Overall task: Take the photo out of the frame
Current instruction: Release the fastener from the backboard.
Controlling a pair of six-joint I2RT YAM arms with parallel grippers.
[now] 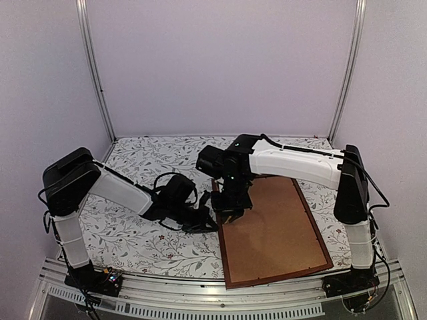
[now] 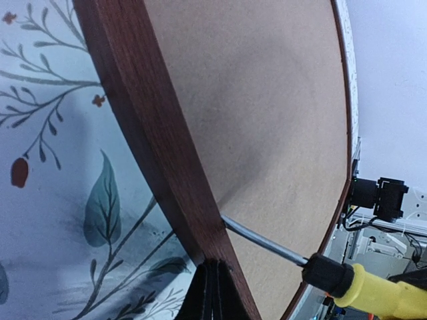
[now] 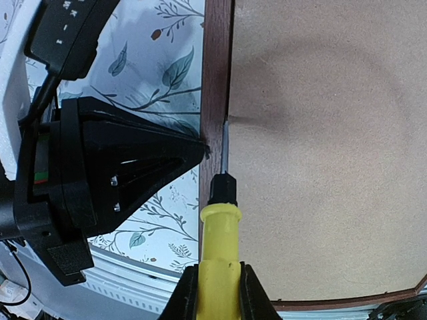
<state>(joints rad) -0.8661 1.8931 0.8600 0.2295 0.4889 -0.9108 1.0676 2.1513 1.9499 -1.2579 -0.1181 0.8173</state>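
The frame (image 1: 223,253) of dark reddish-brown wood lies face down at the right, with the plain brown backing board (image 1: 273,227) filling it. The photo is hidden under the board. My right gripper (image 1: 233,200) is shut on a yellow-handled screwdriver (image 3: 219,247). Its metal tip sits at the seam between the frame's left rail (image 3: 215,67) and the board (image 3: 327,167). My left gripper (image 1: 208,215) is shut, its tips (image 2: 215,267) pressed against the outer edge of the same rail (image 2: 153,133), across from the screwdriver shaft (image 2: 267,245).
The table has a white cloth with a leaf pattern (image 1: 140,233). The metal rail of the near table edge (image 1: 200,300) runs just below the frame's near corner. Pale walls and two upright metal posts stand behind.
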